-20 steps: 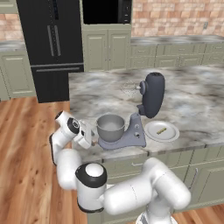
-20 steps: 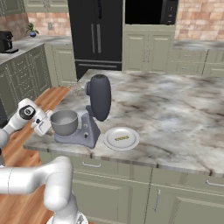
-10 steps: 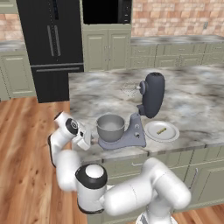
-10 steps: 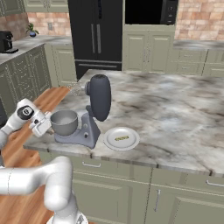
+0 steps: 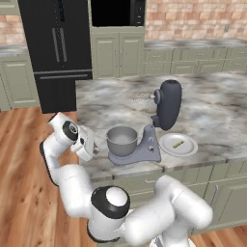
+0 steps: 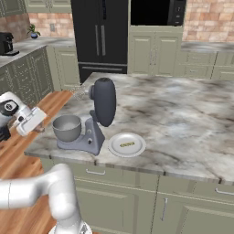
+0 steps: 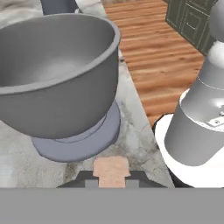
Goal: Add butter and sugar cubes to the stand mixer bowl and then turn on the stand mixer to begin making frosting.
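Gripper (image 7: 111,177) closed on a small tan cube (image 7: 111,170) (sugar, seemingly), just beside the stand mixer bowl (image 7: 57,74).

Item count, kitchen island and surroundings

On the marble counter (image 5: 226,116): one stand mixer (image 5: 159,116), carrying one metal bowl (image 5: 121,140); one white plate (image 5: 179,144), bearing one pale-yellow butter stick (image 5: 178,144); one small tan cube (image 7: 111,171), seen between the finger tips in the hand view, in front of the bowl. Behind the island: one black refrigerator (image 5: 57,53) with two doors, one dark microwave (image 6: 156,12), one coffee machine (image 6: 6,43), one small potted plant (image 6: 33,31). One robot arm with one gripper (image 5: 95,149).
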Controlling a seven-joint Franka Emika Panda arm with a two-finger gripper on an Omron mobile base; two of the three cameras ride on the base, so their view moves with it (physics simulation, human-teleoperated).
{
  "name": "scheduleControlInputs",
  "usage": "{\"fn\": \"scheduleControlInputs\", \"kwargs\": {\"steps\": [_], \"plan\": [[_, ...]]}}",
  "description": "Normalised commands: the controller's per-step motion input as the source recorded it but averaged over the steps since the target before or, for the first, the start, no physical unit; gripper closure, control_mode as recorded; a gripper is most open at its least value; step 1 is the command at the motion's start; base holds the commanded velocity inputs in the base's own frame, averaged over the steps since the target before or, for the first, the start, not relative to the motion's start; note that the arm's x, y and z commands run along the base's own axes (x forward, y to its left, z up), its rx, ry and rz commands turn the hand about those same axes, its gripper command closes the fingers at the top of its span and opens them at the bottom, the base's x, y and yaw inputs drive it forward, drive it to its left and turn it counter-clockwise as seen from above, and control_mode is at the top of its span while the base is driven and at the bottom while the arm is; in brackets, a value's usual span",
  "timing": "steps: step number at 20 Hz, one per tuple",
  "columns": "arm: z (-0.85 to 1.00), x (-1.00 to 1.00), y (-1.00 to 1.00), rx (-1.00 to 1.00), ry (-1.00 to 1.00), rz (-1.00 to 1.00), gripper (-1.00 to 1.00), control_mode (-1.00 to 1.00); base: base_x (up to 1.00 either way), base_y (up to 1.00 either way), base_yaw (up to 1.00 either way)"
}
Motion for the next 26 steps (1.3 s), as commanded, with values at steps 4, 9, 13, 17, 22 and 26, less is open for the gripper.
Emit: {"fn": "scheduleControlInputs", "kwargs": {"steps": [4, 9, 13, 17, 22, 26], "plan": [[1.00, -0.45, 0.01, 0.00, -0.11, 0.00, 1.00, -1.00, 0.00, 0.00, 0.00], [0.99, -0.09, -0.10, 0.00, 0.00, 0.00, 1.00, -1.00, 0.00, 0.00, 0.00], [0.38, 0.08, -0.46, 0.00, 0.00, 0.00, 1.00, -1.00, 0.00, 0.00, 0.00], [0.00, 0.38, -0.60, 0.00, 0.00, 0.00, 1.00, -1.00, 0.00, 0.00, 0.00], [-0.12, 0.35, -0.57, 0.01, 0.00, 0.00, 1.00, -1.00, 0.00, 0.00, 0.00], [-0.45, 0.09, -0.45, 0.01, 0.00, 0.01, 1.00, -1.00, 0.00, 0.00, 0.00]]}}
